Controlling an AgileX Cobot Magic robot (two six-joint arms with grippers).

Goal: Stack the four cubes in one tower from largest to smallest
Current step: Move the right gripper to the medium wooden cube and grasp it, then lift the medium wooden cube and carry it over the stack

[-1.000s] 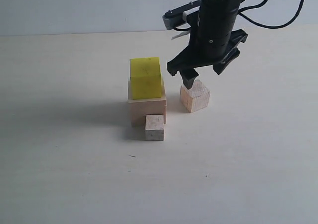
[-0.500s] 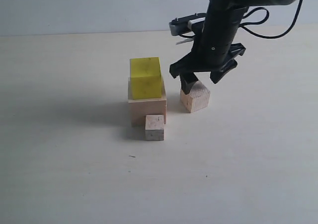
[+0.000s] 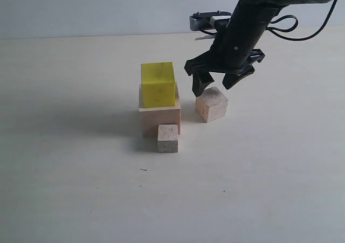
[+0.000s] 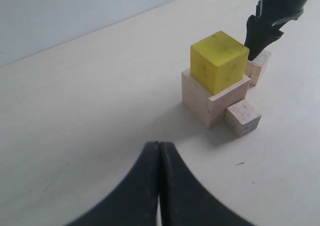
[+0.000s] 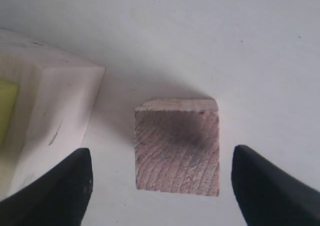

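Lying beneath spread right gripper (image 3: 213, 85): medium cube (image 3: 211, 106)

You have a pale cream table (image 3: 75, 200) filling most of the exterior view — smooth, matt, faintly streaked. Behind it a plain blue-grey wall (image 3: 81, 8) runs across the top of that view and meets the table's far edge in a straight line. On the near part of the table you can see a short dark mark (image 3: 143, 169) and, well apart to its right, a tiny dark speck (image 3: 225, 190) — what either is cannot be told.
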